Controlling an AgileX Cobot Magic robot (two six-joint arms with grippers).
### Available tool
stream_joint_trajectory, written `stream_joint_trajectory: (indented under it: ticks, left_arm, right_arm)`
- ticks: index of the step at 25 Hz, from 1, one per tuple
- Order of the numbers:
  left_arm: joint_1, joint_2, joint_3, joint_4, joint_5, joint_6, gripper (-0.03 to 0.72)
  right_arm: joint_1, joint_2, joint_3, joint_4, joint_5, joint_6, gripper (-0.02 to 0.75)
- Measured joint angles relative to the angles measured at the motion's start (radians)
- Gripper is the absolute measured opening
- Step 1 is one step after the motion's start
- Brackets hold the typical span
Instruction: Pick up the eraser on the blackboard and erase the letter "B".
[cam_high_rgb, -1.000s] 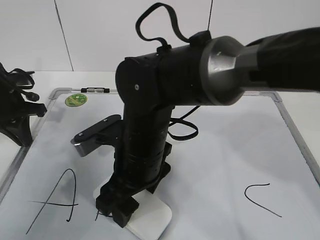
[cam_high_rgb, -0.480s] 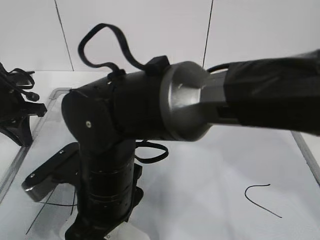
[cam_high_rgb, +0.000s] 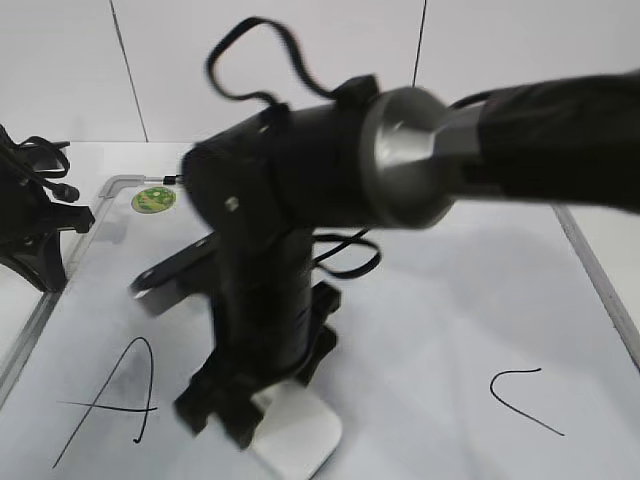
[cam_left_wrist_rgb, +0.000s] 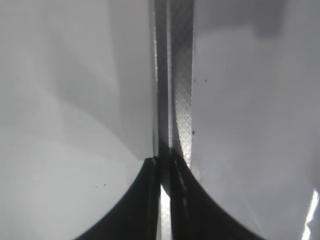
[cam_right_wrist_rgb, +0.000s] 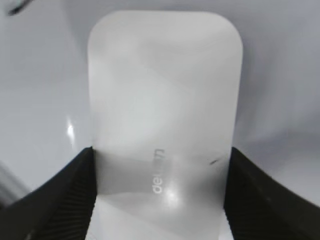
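The blackboard (cam_high_rgb: 450, 300) is a white board with a grey frame, lying flat. A black "A" (cam_high_rgb: 110, 405) is at its near left and a "C" (cam_high_rgb: 520, 395) at its near right. The letter "B" does not show; the arm and eraser cover the spot between them. My right gripper (cam_high_rgb: 255, 415) reaches across and is shut on the white eraser (cam_high_rgb: 300, 435), which lies flat on the board. In the right wrist view the jaws (cam_right_wrist_rgb: 160, 165) clamp the eraser (cam_right_wrist_rgb: 165, 90) by its two long sides. My left gripper (cam_left_wrist_rgb: 164, 170) is shut and empty over the board's frame strip (cam_left_wrist_rgb: 181, 75).
A round green sticker (cam_high_rgb: 153, 199) sits at the board's far left corner. The left arm (cam_high_rgb: 35, 225) rests at the board's left edge. The right arm's bulk hides the board's middle. A white wall stands behind.
The right arm swung left with the eraser across the board, then back right. A small stroke seen beside the gripper a second ago no longer shows. The left arm has not moved.
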Motion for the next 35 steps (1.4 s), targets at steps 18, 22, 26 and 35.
stream_joint_trajectory:
  ticks: [18,22,26,35]
  left_arm:
    - [0.000,0.000,0.000,0.000,-0.002,0.002,0.016]
    - [0.000,0.000,0.000,0.000,-0.002,0.002,0.016]
    - [0.000,0.000,0.000,0.000,-0.002,0.002,0.016]
    - [0.000,0.000,0.000,-0.002,-0.002,0.002,0.016]
  right_arm:
    - [-0.061,0.011,-0.046,-0.066,0.004,0.017,0.538]
    - [0.013,0.017,-0.057,-0.061,-0.009,0.010,0.538]
    - [0.015,0.019,-0.057,-0.052,-0.024,0.009,0.538]
    - [-0.103,0.081,-0.155,-0.023,-0.044,0.048,0.538]
